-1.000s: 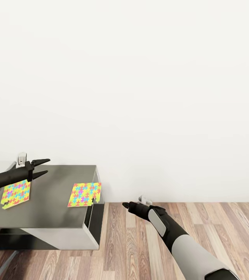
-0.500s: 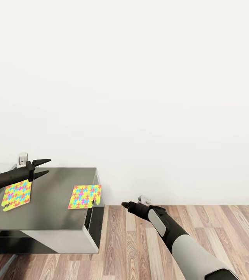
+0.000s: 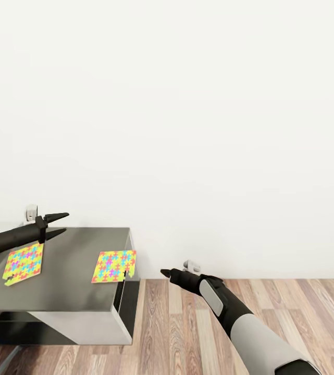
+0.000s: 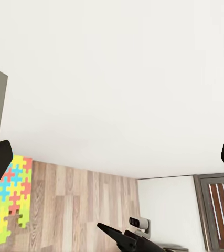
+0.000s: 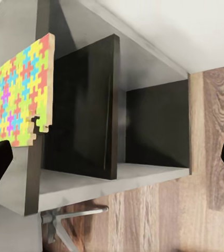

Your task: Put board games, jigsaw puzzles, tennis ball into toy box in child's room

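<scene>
- The left gripper (image 3: 57, 224) hangs over the back of the dark table (image 3: 73, 291), its two black fingers parted and nothing between them: released, and pointing level toward the wall, not lined up on a puzzle.
- Just below and beside it lies one jigsaw puzzle (image 3: 23, 262), flat on the tabletop near the left edge, untouched.
- The second jigsaw puzzle (image 3: 114, 266) sits at the table's right end, one notched corner right at the edge, with an open dark shelf below it in the right wrist view. A careless push there could tip it to the floor.
- The right gripper (image 3: 168, 274) is held out low over the wood floor (image 3: 271, 307), off the table's right end and apart from that puzzle. Its tips look close together from the head view; the wrist view suggests a gap, so I cannot tell its state for sure.
- From here I see no toy box, ball or board games, so both puzzles are yet to be carried.
</scene>
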Motion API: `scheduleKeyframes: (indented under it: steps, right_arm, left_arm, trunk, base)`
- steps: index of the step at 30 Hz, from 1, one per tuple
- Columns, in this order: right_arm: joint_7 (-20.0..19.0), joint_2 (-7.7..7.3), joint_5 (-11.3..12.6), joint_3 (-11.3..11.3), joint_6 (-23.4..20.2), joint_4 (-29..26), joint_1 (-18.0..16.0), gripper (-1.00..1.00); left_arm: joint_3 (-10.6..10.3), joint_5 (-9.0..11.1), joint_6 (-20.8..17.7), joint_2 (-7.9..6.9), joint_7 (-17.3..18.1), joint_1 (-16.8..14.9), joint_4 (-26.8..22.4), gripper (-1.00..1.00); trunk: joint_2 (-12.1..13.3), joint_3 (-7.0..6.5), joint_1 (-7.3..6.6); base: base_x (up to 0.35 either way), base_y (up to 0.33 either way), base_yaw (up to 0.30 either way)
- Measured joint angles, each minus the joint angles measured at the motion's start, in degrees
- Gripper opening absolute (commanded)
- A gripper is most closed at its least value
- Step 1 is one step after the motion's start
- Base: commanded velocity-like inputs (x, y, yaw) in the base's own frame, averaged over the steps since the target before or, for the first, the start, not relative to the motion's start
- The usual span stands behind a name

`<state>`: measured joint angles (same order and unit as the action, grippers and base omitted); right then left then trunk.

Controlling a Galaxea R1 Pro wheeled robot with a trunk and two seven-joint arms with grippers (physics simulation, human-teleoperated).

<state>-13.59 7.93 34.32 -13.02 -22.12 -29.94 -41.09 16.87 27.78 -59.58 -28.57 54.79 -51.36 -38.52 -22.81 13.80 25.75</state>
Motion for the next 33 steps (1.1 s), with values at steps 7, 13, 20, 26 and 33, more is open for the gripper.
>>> scheduleKeyframes:
  steps: [7,13,20,26,33]
  right_arm:
    - [-0.03,0.0,0.01,0.08,-0.04,0.0,0.0,1.0]
    - [-0.1,0.0,0.02,0.09,0.0,0.0,0.0,1.0]
    - [-0.14,0.0,0.06,0.09,0.01,0.0,0.0,1.0]
    - [-0.15,0.06,0.09,0.1,0.06,0.0,0.0,1.0]
    - [-0.26,0.06,0.13,0.17,0.09,0.0,0.06,1.0]
  left_arm:
    - [0.0,-0.01,0.07,0.0,0.01,0.0,0.0,1.0]
    - [0.0,0.0,0.06,0.06,0.01,0.0,0.0,1.0]
    - [0.0,0.05,0.06,0.15,0.02,0.05,0.0,1.0]
    - [0.0,0.15,0.08,0.22,0.01,0.13,0.0,1.0]
    - [0.07,0.29,0.08,0.94,0.03,0.3,0.0,1.0]
  trunk:
    - [0.0,-0.66,0.0]
    - [0.0,-1.23,0.0]
    - [0.0,-1.89,0.0]
    - [0.0,-2.45,0.0]
    - [0.01,-3.1,0.0]
  base:
    - [0.0,0.0,0.0]
    - [0.0,0.0,0.0]
    - [0.0,0.0,0.0]
    - [0.0,0.0,0.0]
    - [0.0,0.0,0.0]
